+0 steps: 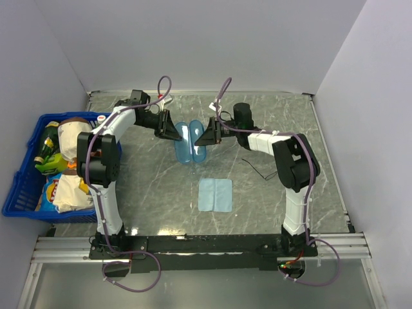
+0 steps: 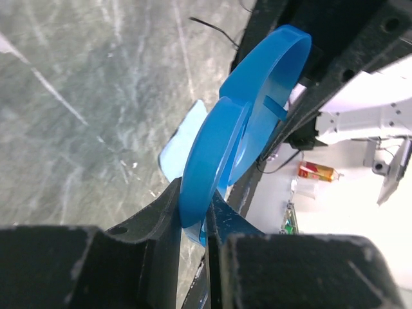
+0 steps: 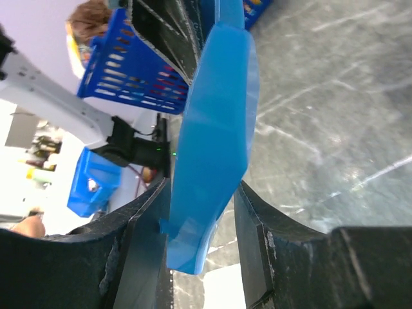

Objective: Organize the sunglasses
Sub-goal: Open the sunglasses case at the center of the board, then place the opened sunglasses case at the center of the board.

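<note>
Since both arms crowd round the blue case [image 1: 190,144], a lot of it is hard to see properly from above. It hangs open, two translucent shells side by side, over the middle of the tabletop [image 1: 148,187] toward the far edge. The left gripper [image 1: 172,129] has its fingers [image 2: 164,225] pinched on the thin rim of one shell. That much is plain in the left wrist view, though the rest of the case runs up against black hardware behind it. The right gripper [image 1: 209,134] is on the other shell. Its fingers [image 3: 257,219] sit either side and look to touch it on both sides, but the shell hides the contact, so I wouldn't swear how hard it's squeezing. The sunglasses [image 1: 257,170] are the tricky bit. All I can make out is a thin black wire on the tabletop toward the right edge, just beside the right arm [image 1: 293,164] and well apart from the case. The rest is either under the arm or too thin to see. A light-blue cloth [image 1: 215,194] lies flat, closer to the near edge than the case. The blue basket [image 1: 71,116] by the left edge is stuffed. There's a bottle [image 1: 46,143] and a bright green bag [image 1: 56,188], but the writing is too small to read.
</note>
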`<act>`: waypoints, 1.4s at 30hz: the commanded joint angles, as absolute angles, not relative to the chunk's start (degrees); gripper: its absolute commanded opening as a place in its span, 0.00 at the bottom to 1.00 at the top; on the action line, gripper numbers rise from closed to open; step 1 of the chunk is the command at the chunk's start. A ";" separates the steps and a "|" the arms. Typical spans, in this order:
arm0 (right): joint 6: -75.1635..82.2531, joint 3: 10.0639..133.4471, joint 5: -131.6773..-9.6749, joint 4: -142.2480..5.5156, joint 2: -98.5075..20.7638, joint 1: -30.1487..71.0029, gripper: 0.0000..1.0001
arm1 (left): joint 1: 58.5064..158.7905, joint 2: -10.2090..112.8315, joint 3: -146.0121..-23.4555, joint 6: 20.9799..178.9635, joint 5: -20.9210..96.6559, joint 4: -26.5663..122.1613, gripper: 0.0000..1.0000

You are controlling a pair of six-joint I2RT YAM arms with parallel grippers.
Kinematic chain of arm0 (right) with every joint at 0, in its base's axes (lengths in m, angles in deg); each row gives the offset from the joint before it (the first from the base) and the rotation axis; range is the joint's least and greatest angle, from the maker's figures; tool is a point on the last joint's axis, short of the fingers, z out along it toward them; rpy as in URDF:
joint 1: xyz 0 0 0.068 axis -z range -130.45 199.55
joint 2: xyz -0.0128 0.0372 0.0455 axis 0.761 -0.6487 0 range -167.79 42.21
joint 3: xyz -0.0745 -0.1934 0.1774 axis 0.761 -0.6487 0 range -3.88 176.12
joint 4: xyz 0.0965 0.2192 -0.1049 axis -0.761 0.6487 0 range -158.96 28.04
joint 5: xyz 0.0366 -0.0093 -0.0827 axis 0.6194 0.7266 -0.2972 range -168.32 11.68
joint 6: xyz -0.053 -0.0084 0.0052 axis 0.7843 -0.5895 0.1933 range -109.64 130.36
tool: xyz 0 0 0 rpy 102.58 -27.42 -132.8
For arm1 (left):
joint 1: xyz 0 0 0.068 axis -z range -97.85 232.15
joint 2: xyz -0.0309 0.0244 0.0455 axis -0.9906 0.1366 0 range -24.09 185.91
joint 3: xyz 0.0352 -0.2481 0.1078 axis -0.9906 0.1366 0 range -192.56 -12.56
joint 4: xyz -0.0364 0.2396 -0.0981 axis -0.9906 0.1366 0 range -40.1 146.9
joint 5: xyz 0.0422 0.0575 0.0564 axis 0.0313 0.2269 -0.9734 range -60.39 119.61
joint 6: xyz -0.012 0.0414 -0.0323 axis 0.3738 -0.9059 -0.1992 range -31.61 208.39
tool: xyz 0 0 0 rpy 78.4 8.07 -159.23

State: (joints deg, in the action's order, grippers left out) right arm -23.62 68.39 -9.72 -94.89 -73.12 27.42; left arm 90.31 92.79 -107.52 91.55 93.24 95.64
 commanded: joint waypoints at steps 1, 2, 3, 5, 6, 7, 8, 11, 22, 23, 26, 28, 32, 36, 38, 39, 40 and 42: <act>-32.43 66.96 -6.17 -107.53 -74.77 28.20 0.50 | 91.20 89.90 -108.89 85.61 104.03 99.73 0.01; -34.27 66.35 -4.94 -112.59 -75.12 28.11 0.50 | 91.20 90.16 -109.33 84.54 104.83 100.78 0.01; -38.20 66.09 -4.49 -114.90 -75.47 28.20 0.50 | 91.38 90.69 -109.77 83.65 105.28 102.88 0.01; -41.39 65.73 -3.44 -120.35 -76.70 28.20 0.49 | 91.47 91.04 -110.74 81.45 106.68 104.12 0.01; -43.50 65.82 -3.17 -121.42 -76.97 28.37 0.48 | 91.47 90.95 -110.83 80.93 107.12 104.83 0.01; -43.87 65.82 -3.00 -121.78 -77.32 28.29 0.48 | 91.47 90.95 -110.83 79.88 107.91 105.35 0.01; -45.09 65.64 -2.91 -122.31 -77.32 28.63 0.48 | 91.55 90.87 -110.83 79.26 108.18 105.80 0.01; -46.85 65.55 -3.26 -124.85 -77.85 29.25 0.48 | 91.55 90.78 -111.18 76.79 109.41 107.82 0.01; -8.56 75.56 -23.78 -71.05 -70.30 29.25 0.84 | 91.55 88.06 -102.66 97.33 95.80 88.50 0.01; -5.32 77.05 -25.74 -69.33 -69.94 29.25 0.86 | 91.55 87.88 -102.39 98.14 94.66 87.01 0.01; -0.57 78.12 -33.28 -64.24 -68.36 29.34 0.90 | 91.11 88.49 -103.44 100.43 91.05 86.55 0.01; 1.12 78.74 -36.03 -62.38 -67.48 29.25 0.93 | 90.33 89.63 -104.32 102.79 89.04 85.50 0.01; 5.95 80.05 -46.48 -58.86 -65.64 29.25 0.95 | 89.27 92.27 -105.73 107.02 84.64 82.78 0.01; 9.04 79.71 -56.32 -58.41 -62.83 28.72 0.95 | 88.65 94.29 -105.47 112.72 80.94 79.09 0.01; 9.92 79.09 -56.52 -59.03 -62.03 28.20 0.95 | 88.56 95.43 -104.50 114.92 79.54 76.19 0.08; 11.66 79.26 -58.52 -58.33 -61.86 27.15 0.95 | 88.56 95.96 -103.98 117.11 79.27 75.14 0.13; 12.37 79.79 -59.59 -58.07 -61.85 26.53 0.95 | 88.56 96.40 -103.62 118.26 79.18 73.12 0.15; 12.38 79.88 -60.38 -58.24 -61.77 25.83 0.95 | 88.65 97.98 -102.74 120.98 78.56 71.53 0.20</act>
